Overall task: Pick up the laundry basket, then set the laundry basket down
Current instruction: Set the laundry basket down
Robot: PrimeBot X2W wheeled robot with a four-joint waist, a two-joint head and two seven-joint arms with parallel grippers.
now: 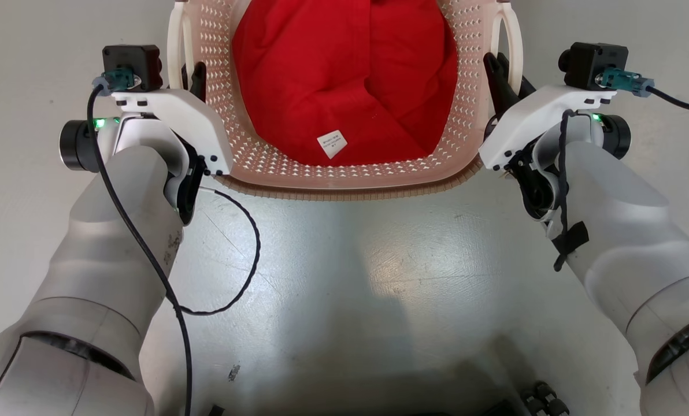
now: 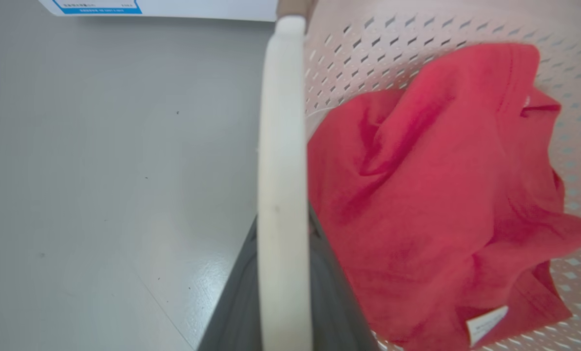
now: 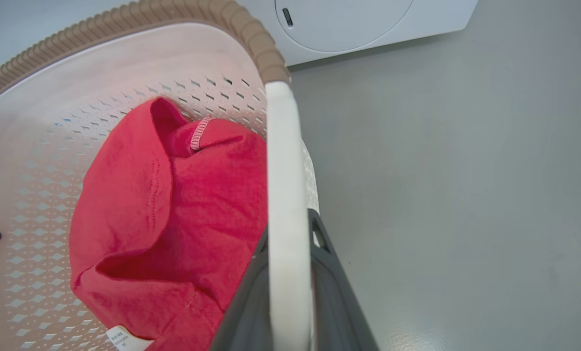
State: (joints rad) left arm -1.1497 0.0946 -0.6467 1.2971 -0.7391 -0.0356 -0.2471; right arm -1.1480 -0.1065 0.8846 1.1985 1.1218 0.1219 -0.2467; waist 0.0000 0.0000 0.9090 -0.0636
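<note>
**Head view.** The laundry basket (image 1: 344, 188) sits at top centre of the frame, its far part cut off by the upper edge. I cannot tell whether it rests on the grey floor (image 1: 344, 277) or hangs just above it. A red garment (image 1: 344, 75) lies inside, with a white label (image 1: 332, 144) on its lower fold. The left gripper (image 1: 193, 78) is at the basket's left side, upper left of the frame, beside the white left handle (image 1: 175, 46). The right gripper (image 1: 506, 81) is at the basket's right side, upper right, its dark fingers at the foot of the white right handle (image 1: 513, 40). A black cable (image 1: 252, 254) loops over the floor below the left wrist.

**Left wrist view.** The left handle runs up the middle of the frame from the bottom edge to the top. A dark finger (image 2: 232, 312) lies tight against each side of it at the bottom, so I record this gripper as clamped on the handle. The garment takes the right half, against the perforated wall. A white panel (image 2: 198, 9) with a blue sticker crosses the top left.

**Right wrist view.** The right handle rises up the centre, with the dark fingers pressed to both sides of it at the bottom; the gripper is clamped on it. The brown rim arcs across the upper left, and the garment lies lower left. A white appliance (image 3: 368, 24) with a round door stands at the top.
</note>
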